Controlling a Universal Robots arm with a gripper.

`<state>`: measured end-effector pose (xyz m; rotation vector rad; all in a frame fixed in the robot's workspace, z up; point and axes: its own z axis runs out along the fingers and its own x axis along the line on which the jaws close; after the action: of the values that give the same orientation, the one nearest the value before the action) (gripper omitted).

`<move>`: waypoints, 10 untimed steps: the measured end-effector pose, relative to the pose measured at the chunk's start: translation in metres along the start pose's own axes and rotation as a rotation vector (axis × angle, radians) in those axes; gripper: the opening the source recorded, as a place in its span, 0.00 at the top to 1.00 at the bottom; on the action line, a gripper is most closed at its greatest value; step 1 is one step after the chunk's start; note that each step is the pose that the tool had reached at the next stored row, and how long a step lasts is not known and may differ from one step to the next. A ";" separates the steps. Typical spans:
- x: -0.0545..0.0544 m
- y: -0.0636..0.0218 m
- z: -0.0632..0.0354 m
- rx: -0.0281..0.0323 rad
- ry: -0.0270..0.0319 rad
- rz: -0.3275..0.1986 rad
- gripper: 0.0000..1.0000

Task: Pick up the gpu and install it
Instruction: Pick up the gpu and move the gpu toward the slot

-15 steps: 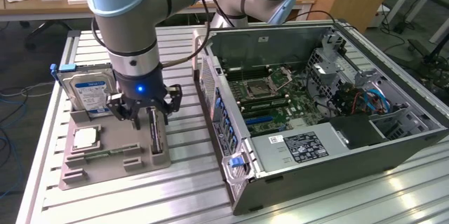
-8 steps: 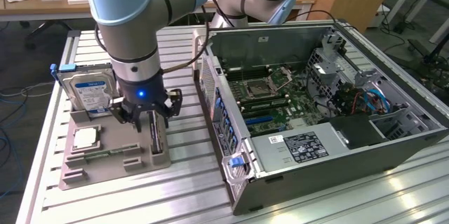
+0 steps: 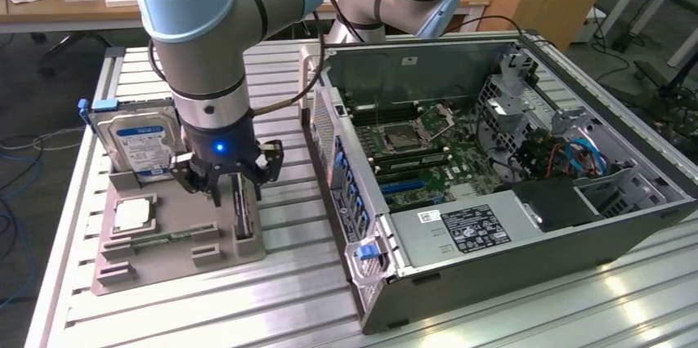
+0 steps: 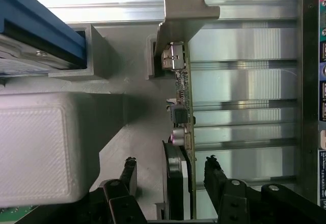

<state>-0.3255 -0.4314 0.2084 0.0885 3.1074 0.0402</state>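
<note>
**Task item.** The gpu (image 3: 242, 219) is found standing on edge in a slot of the grey holder (image 3: 163, 265), at the holder's side toward the exterior view's right. The holder is set on the slatted aluminium bench (image 3: 284, 307). In the wrist view the gpu (image 4: 186, 127) is seen edge-on. A metal bracket (image 4: 181, 15) is fitted at one end and a dark cooler (image 4: 175, 183) is mounted on one face. The card is seated in its slot and has not been lifted.

**Pincer.** The pincer (image 3: 234, 194) is positioned directly over the card, at the end of the arm (image 3: 208, 37). Its jaws are spread wide. In the wrist view the pincer (image 4: 170, 161) is seen straddling the card, with one of the black fingers (image 4: 128, 175) on either side. A gap is visible between each finger and the card, so no contact is recorded and nothing is pinched.

**Other items.** On the same holder, the silver hard drive (image 3: 140, 145) with a blue label is held upright at the far end. The square processor chip (image 3: 131, 216) is laid flat in front of it. The open computer case (image 3: 458, 291) is placed just beside the holder, toward the exterior view's right. It is laid on its side with the motherboard (image 3: 420, 160) exposed. A labelled power supply (image 3: 469, 229) is noted in its near corner.
</note>
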 end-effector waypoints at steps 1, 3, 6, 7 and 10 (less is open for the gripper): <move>0.000 0.0000 0.0000 0.0001 0.0001 0.000 0.36; 0.000 0.0000 0.0000 0.0001 0.0000 0.000 0.43; 0.000 0.0000 0.0000 0.0001 0.0000 0.000 0.55; 0.000 0.0000 0.0000 0.0002 0.0000 0.000 0.61; 0.000 -0.0001 0.0002 0.0000 -0.0001 0.000 0.61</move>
<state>-0.3255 -0.4315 0.2082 0.0887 3.1073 0.0402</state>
